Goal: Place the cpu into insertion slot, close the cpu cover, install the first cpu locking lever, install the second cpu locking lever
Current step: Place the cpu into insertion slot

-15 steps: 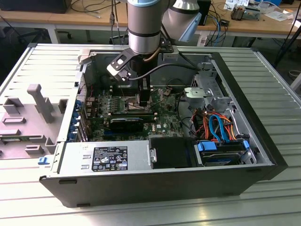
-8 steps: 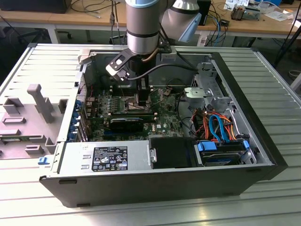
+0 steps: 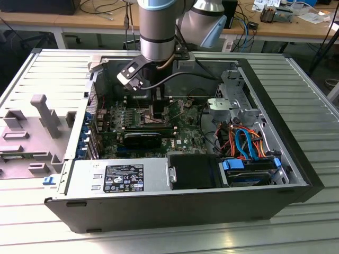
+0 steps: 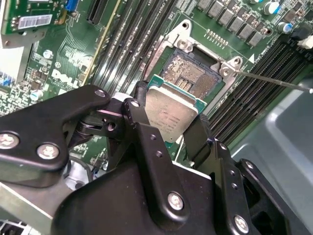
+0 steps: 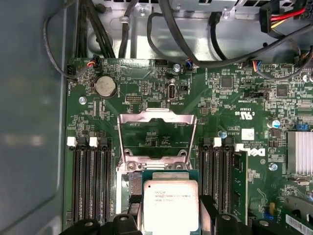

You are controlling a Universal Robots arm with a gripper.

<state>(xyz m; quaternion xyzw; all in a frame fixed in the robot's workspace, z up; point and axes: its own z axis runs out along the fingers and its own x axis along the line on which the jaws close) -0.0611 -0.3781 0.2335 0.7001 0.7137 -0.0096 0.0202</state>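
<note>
End effector clamped on the cpu (two edges covered), insertion slot partly hidden behind.

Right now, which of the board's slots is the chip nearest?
The square, silver-rimmed insertion slot, not the long black slots flanking it; the fingers hold the cpu right beside it.

Green circuit board inside a metal case. The pincer grips the cpu by two opposite edges between black fingers, with the silver top facing the camera. Just beyond it the cpu cover stands swung open, the board visible through its window. Black memory slots with white clips flank both sides. A coin cell and black cables lie farther off.
</note>
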